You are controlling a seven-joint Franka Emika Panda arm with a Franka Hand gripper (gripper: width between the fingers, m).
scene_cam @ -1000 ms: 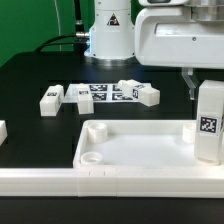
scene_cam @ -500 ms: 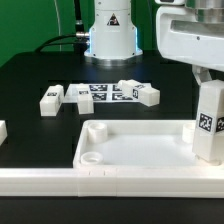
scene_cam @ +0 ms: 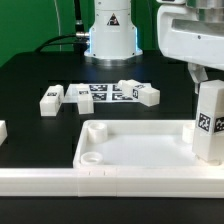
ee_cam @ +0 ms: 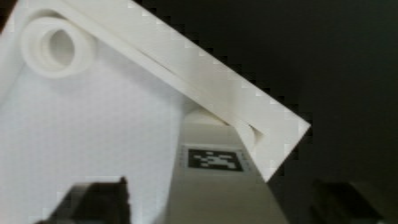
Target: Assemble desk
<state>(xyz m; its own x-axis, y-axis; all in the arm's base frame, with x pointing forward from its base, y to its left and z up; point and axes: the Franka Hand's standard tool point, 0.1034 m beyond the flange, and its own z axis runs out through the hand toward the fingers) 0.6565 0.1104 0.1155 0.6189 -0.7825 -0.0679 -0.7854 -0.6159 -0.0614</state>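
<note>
The white desk top (scene_cam: 140, 152), a tray with a raised rim, lies at the front. One white tagged leg (scene_cam: 209, 120) stands upright in its corner at the exterior view's right. My gripper (scene_cam: 208, 74) hangs just above that leg's top. In the wrist view the leg (ee_cam: 226, 175) stands between my two dark fingers (ee_cam: 98, 200) with gaps on both sides, so the gripper (ee_cam: 222, 205) is open. The desk top (ee_cam: 107, 130) and a round corner socket (ee_cam: 54, 48) show there too.
Loose white legs lie on the black table behind the desk top (scene_cam: 52, 101), (scene_cam: 80, 95), (scene_cam: 140, 92), around the marker board (scene_cam: 103, 93). A long white rail (scene_cam: 100, 182) runs along the front. Another white piece (scene_cam: 2, 133) sits at the left edge. The robot base (scene_cam: 110, 30) is behind.
The gripper has moved toward the exterior view's right and now sits over the upright leg. The leg has turned in its corner, and the other parts have not moved.
</note>
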